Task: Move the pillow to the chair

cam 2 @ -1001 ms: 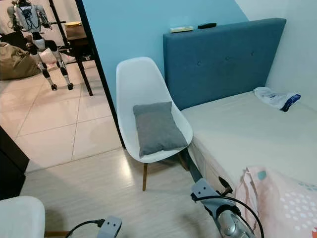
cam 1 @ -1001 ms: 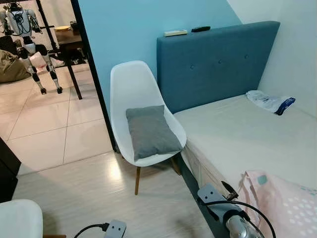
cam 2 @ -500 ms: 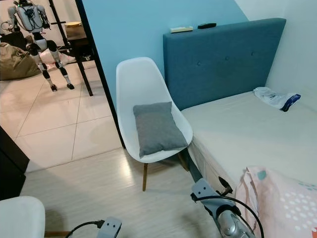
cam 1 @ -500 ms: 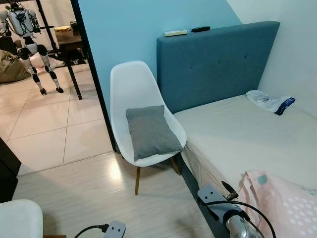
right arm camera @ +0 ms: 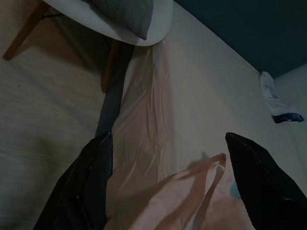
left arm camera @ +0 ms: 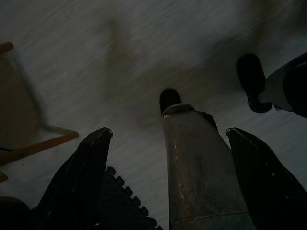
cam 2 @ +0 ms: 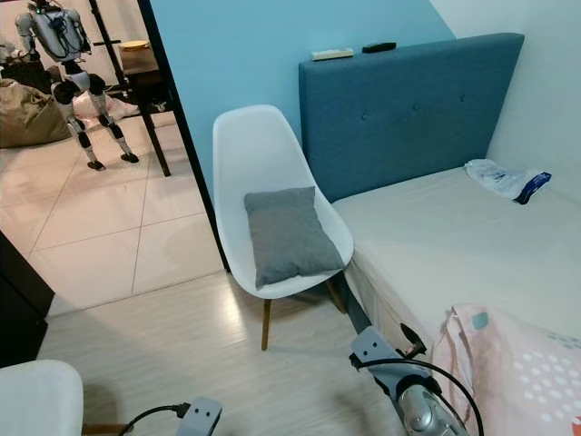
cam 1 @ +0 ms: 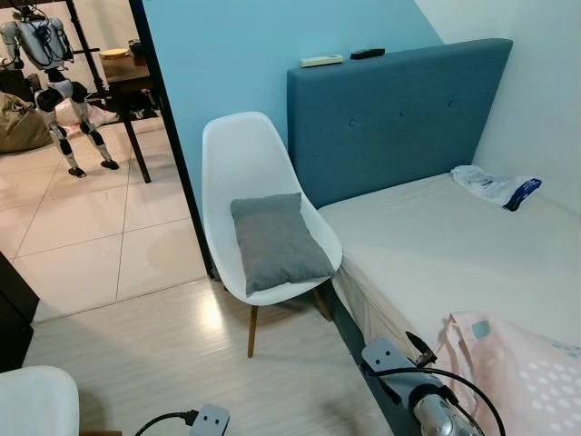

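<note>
A grey pillow (cam 1: 276, 241) lies on the seat of a white shell chair (cam 1: 245, 154) with wooden legs, between the blue wall and the bed. Its corner and the seat rim (right arm camera: 160, 21) also appear in the right wrist view. Both arms hang low, away from the chair. My left gripper (left arm camera: 169, 132) is open above the wooden floor, with my own metal leg (left arm camera: 201, 177) behind it. My right gripper (right arm camera: 168, 137) is open, held over the bed's edge and a pink cloth (right arm camera: 192, 196), with nothing between its fingers.
A bed (cam 1: 436, 245) with a blue headboard (cam 1: 399, 113) stands right of the chair, with a plastic bag (cam 1: 495, 187) on it. Another white chair (cam 1: 36, 400) is at the near left. Through the doorway another humanoid robot (cam 1: 50, 82) stands by a dark table (cam 1: 127, 82).
The humanoid robot in the far room has shifted its pose a little. The pillow, the chair and my arms have not moved.
</note>
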Controlling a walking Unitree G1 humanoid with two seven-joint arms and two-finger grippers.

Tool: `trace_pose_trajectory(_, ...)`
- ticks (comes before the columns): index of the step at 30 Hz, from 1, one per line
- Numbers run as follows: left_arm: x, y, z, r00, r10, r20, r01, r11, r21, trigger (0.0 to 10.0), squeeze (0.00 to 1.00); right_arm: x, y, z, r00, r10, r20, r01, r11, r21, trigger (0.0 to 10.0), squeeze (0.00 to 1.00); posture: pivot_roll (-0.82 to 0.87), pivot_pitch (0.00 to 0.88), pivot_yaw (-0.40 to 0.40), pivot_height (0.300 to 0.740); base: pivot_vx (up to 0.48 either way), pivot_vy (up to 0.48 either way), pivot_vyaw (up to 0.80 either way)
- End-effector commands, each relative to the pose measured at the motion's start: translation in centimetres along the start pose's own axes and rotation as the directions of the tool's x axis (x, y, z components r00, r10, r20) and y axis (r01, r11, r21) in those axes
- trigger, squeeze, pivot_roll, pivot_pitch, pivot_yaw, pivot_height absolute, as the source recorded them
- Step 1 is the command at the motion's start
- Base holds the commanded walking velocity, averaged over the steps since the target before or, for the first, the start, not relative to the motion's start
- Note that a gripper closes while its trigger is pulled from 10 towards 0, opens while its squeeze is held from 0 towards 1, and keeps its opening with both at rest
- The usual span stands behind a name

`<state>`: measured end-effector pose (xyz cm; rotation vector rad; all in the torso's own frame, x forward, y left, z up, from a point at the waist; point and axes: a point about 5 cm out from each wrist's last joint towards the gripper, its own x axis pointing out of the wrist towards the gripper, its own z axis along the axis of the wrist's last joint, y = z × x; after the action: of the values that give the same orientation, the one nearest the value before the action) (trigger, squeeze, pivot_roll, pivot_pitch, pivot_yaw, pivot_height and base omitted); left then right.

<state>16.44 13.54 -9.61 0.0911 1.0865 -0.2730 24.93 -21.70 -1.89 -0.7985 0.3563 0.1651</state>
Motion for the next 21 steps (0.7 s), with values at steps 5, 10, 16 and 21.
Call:
trace_pose_trajectory(5, -0.02, 0.26, 0.09, 1.0, 0.009, -0.003, -0.009, 1.0, 0.005, 10.0, 0.0, 0.16, 0.05, 0.11, 1.0, -0.003, -0.012, 0.003, 1.0, 0.018, 10.0, 0.0, -0.08, 0.0, 0.023, 0.74, 0.0, 0.0, 0.0)
trace_pose_trajectory(10, -0.04, 0.29, 0.0, 1.0, 0.011, -0.004, -0.011, 1.0, 0.004, 10.0, 0.0, 0.14, 0.05, 0.09, 1.0, -0.003, -0.013, 0.003, 1.0, 0.018, 10.0, 0.0, -0.08, 0.0, 0.025, 0.74, 0.0, 0.0, 0.0)
trace_pose_trajectory(16, -0.06, 0.34, -0.1, 1.0, 0.01, -0.007, -0.01, 1.0, 0.01, 10.0, 0.0, 0.12, 0.15, 0.1, 1.0, -0.002, -0.012, 0.002, 1.0, 0.017, 10.0, 0.0, -0.08, 0.0, 0.029, 0.74, 0.0, 0.0, 0.0)
trace_pose_trajectory(21, -0.06, 0.35, -0.13, 1.0, 0.011, -0.008, -0.01, 1.0, 0.011, 10.0, 0.0, 0.1, 0.2, 0.1, 1.0, -0.002, -0.012, 0.002, 1.0, 0.018, 10.0, 0.0, -0.08, 0.0, 0.031, 0.74, 0.0, 0.0, 0.0)
